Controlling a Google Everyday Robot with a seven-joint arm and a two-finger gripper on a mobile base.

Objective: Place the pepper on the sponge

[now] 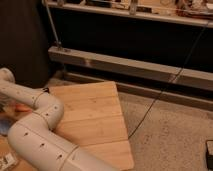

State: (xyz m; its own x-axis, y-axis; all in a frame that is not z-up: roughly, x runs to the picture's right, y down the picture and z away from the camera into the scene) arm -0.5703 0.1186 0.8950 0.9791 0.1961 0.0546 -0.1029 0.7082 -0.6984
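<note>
Reaching toward nine o'clock over the tabletop (95, 117), the arm (30, 96) has its tool beyond the frame edge, so I cannot tell its state. It is presumably there for the pepper (21, 107), an orange sliver beneath the arm.

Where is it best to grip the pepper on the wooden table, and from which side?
Only an orange sliver of the pepper shows, low on the table behind the arm. Probably best: pinch across its slim body, coming from above, since it seems to lie flat. Which way it tapers is hidden. The gripper is out of view, past the left edge.
</note>
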